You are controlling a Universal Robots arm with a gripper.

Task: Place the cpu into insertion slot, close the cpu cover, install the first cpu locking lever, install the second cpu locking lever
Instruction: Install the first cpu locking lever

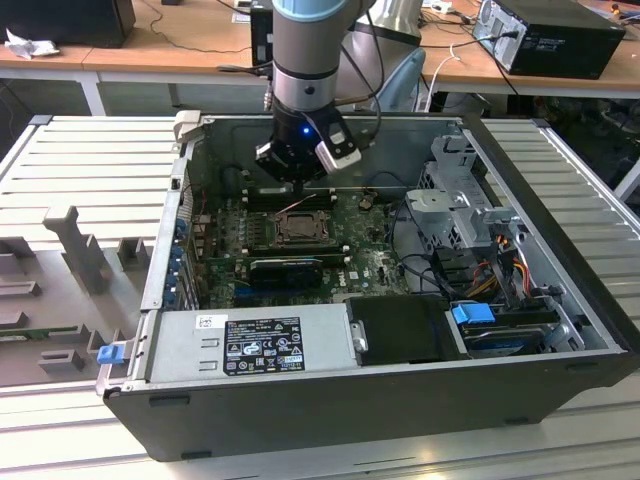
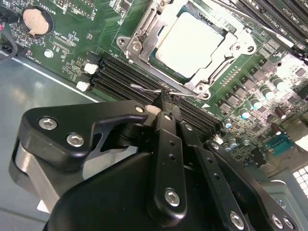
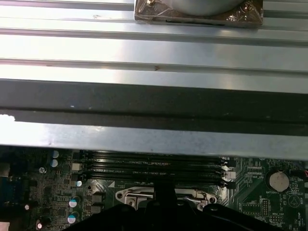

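- In the second wrist view the gripper (image 2: 163, 103) has its two black fingers (image 2: 168, 130) drawn together to a narrow point, with no gap to be seen between the tips.
- The tips sit on a thin wire locking lever (image 2: 147, 89) that runs along the near edge of the socket, just beside the long black memory slots (image 2: 120, 72); the fingers appear closed, though whether they grip the wire, and how firmly, cannot be told.
- In the exterior view the gripper (image 1: 292, 178) hangs in the upper middle of the frame, inside the open computer case (image 1: 560, 230), just above the socket.
- The cpu (image 2: 190, 41) lies flat in the insertion slot (image 2: 168, 65), its pale silver face showing at the upper middle of the second wrist view.
- The cpu cover (image 2: 144, 29) lies down around the chip, its metal frame bordering the face on all sides.
- In the exterior view the insertion slot (image 1: 297, 229) sits in the centre of the green motherboard (image 1: 375, 265).
- A round coin battery (image 2: 37, 20) is at the upper left of the second wrist view.
- Labels: a white sticker (image 1: 210, 322) and a black label (image 1: 262, 345) with white print sit on the power supply (image 1: 320, 335) at the lower middle of the exterior view; the print is too small to read.
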